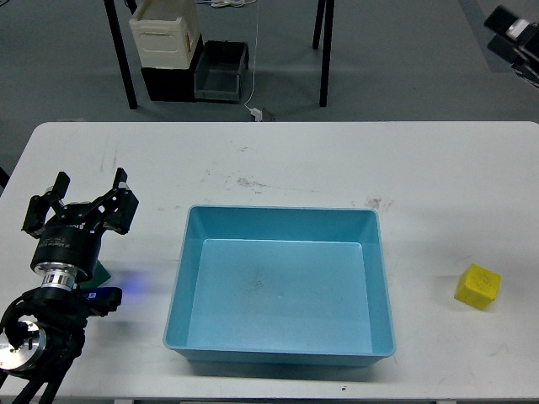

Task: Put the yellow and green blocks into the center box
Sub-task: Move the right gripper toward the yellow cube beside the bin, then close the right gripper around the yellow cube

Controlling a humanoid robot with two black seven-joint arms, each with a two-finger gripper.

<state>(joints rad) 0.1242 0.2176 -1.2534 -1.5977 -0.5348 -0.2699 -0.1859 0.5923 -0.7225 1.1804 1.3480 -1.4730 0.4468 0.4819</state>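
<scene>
A yellow block [477,286] lies on the white table [295,160] to the right of the blue box [280,345], which is open-topped and has nothing in it. My left gripper [81,204] hangs open at the left of the table, fingers spread. A sliver of a green block [104,273] shows just below it, mostly hidden by the wrist. My right gripper [514,35] is at the top right corner of the view, far above the yellow block. It is largely cut off, so its fingers cannot be told apart.
Beyond the table's far edge are black table legs [122,59], a cream container [166,34] on a black crate and a clear bin [221,71] on the floor. A small blue light [114,295] glows by my left wrist.
</scene>
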